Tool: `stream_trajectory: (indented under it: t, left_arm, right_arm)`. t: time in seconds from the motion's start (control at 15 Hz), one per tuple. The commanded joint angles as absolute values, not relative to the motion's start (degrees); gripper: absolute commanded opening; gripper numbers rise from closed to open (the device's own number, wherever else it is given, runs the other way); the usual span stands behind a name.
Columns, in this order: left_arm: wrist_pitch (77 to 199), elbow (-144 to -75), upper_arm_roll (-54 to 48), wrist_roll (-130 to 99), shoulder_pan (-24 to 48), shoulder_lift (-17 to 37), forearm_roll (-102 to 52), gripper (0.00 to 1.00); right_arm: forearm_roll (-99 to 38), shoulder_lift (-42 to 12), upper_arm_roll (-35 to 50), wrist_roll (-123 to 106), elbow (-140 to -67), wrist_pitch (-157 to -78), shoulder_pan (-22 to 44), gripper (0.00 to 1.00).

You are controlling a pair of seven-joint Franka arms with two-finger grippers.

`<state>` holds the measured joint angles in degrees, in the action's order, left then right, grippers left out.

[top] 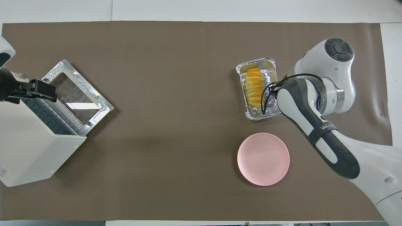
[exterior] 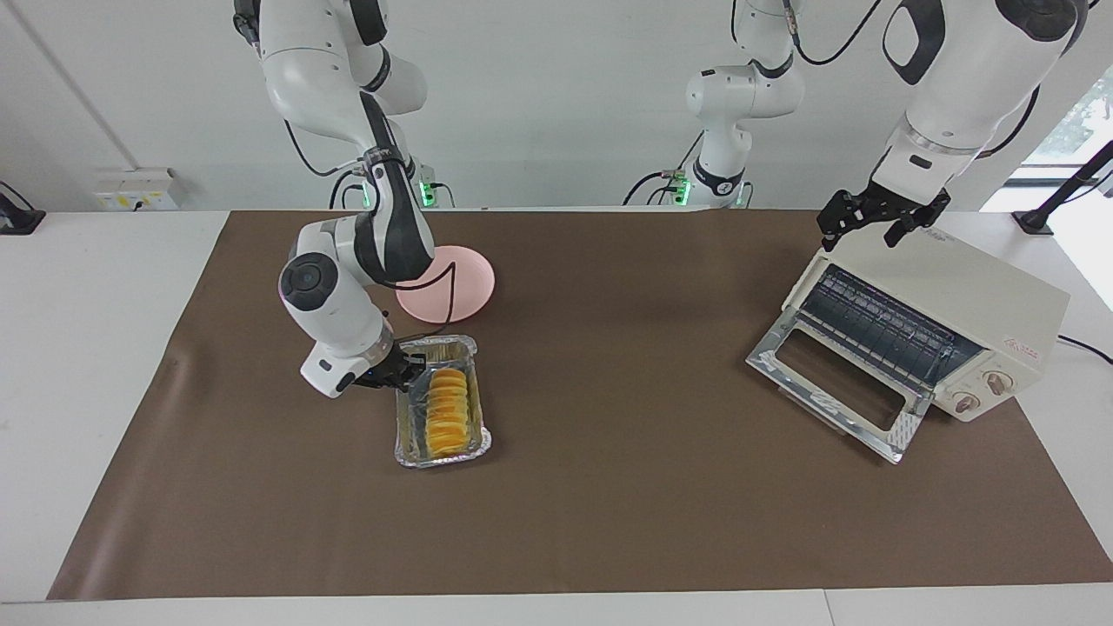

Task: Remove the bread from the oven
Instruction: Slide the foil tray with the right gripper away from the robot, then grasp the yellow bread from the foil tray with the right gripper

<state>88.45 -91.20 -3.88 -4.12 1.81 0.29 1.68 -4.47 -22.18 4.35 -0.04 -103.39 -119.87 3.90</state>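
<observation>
Right claw (exterior: 409, 372) pinches the foil tray (exterior: 442, 456) holding bread (exterior: 447, 412), frame centre-left; left claw (exterior: 878, 220), spread, hovers over oven (exterior: 956, 304), upper right.

1. The ridged golden-yellow bread loaf (exterior: 447, 413) lies in a rectangular silver foil tray (exterior: 437, 455) on the desk (exterior: 609, 522), toward the right arm's end.
2. A round pink plate (exterior: 465, 287) sits near the tray, nearer the robots.
3. The cream-white boxy toaster oven (exterior: 948, 304) stands toward the left arm's end, door down.
</observation>
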Motion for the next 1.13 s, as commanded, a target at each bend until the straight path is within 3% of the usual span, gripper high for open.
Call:
stream_trajectory:
  t: [0.0,0.07,0.27,0.6,1.06]
  left_arm:
    - [89.65,-93.08,-3.34,-3.60,2.20,-1.32,0.70,1.00]
    - [89.65,-93.16,-3.34,-3.60,2.20,-1.32,0.70,1.00]
    - [89.56,-93.16,-3.34,-3.60,2.20,-1.32,0.70,1.00]
    - [89.56,-93.16,-3.34,-3.60,2.20,-1.32,0.70,1.00]
    - [89.47,-93.16,-3.34,-3.69,2.20,-1.32,0.70,1.00]
  right_arm:
    - [-5.36,-19.78,5.19,-1.32,-105.82,-120.76,2.99,0.66]
    - [-5.27,-18.99,5.19,-1.41,-105.65,-120.67,2.99,1.00]
    - [-5.19,-17.40,5.27,-0.62,-104.33,-119.01,4.21,1.00]
    - [-4.31,-19.33,5.19,7.98,-101.08,-120.93,10.28,1.00]
    - [-4.39,-22.24,5.27,8.61,-102.04,-126.65,9.49,0.97]
